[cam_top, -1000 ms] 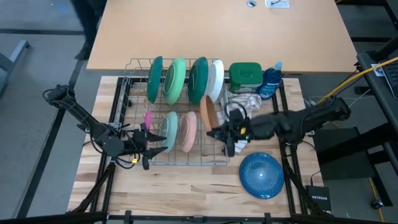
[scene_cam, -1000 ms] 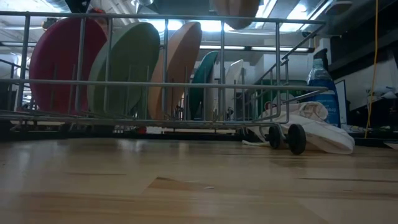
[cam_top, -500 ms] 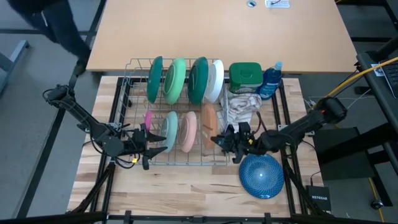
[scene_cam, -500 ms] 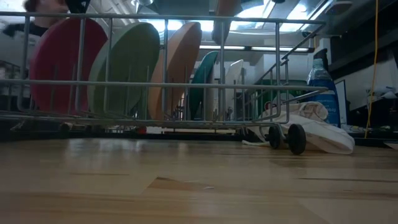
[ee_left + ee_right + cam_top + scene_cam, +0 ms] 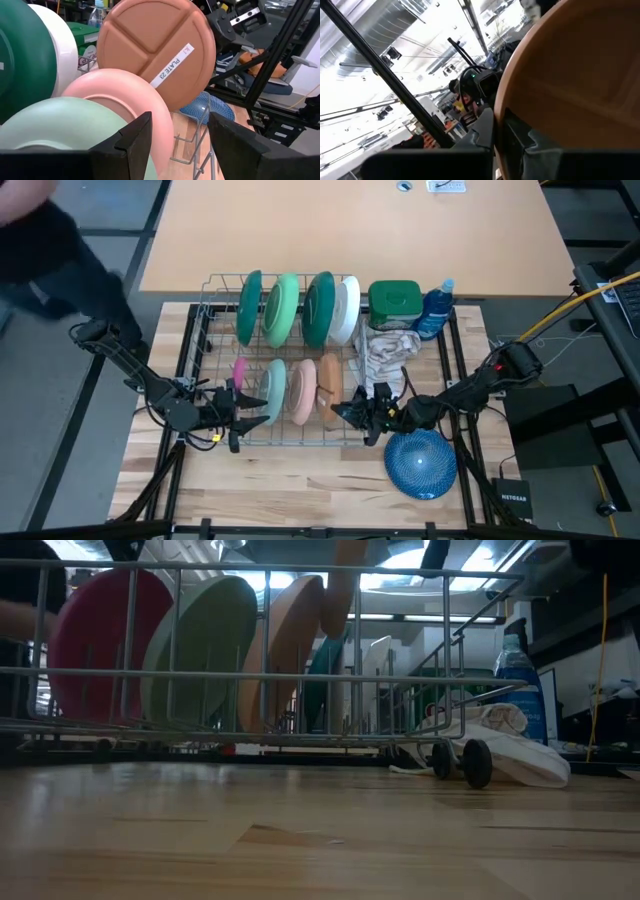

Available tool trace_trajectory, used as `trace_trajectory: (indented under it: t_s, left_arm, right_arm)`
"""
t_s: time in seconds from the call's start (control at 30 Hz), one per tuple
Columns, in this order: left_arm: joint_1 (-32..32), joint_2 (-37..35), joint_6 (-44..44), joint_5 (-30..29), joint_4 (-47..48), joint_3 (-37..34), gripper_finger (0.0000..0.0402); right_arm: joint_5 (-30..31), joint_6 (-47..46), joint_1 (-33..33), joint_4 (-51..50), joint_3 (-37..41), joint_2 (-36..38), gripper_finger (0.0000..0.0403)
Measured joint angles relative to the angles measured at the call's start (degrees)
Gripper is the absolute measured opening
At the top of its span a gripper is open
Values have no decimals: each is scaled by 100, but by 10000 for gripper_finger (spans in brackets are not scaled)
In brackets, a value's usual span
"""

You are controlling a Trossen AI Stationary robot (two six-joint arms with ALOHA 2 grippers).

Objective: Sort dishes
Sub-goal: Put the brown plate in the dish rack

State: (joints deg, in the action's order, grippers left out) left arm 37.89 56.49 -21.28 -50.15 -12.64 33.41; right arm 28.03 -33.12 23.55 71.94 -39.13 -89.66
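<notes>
A wire rack (image 5: 205,330) holds large dark green (image 5: 250,305), light green (image 5: 283,308), dark green (image 5: 320,308) and white (image 5: 347,308) plates upright in its far row. Small pink (image 5: 238,370), pale teal (image 5: 272,385) and pink (image 5: 303,390) plates stand in its near row. My right gripper (image 5: 350,408) is shut on a brown plate (image 5: 330,378) beside them. A blue dish rests on the table. My left gripper (image 5: 238,408) is open at the rack's near left, touching nothing that shows. My right gripper pinches the brown plate's rim (image 5: 504,117) between its two fingers, one on each face. The fingers come roughly level from the table's right. The plate stands about upright, its labelled underside (image 5: 155,50) toward the left, its lower edge (image 5: 335,625) above the rack's near row.
A green square-lidded tub (image 5: 395,300), a blue bottle (image 5: 435,310) and a crumpled cloth (image 5: 385,350) sit right of the rack. A person (image 5: 50,240) stands off the table's far left. Bare wood lies along the near edge (image 5: 300,485).
My right gripper has moved down with the brown plate. The plate has turned from tilted to about upright and come down over the rack's near row beside the pink plate. The person at the far left has moved.
</notes>
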Motion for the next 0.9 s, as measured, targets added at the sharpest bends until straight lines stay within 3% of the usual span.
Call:
trace_trajectory:
  t_s: [0.43, 0.73, 0.9]
  left_arm:
    - [0, 0, 22, 0, 2, 0, 184]
    - [0, 0, 22, 0, 2, 0, 184]
    - [0, 2, 20, 1, 2, 0, 184]
  right_arm:
    - [485, -262, 4, -590, 0, -106, 17]
    - [495, -263, 6, -914, -3, -102, 17]
    - [864, -589, -40, -1427, -4, -104, 17]
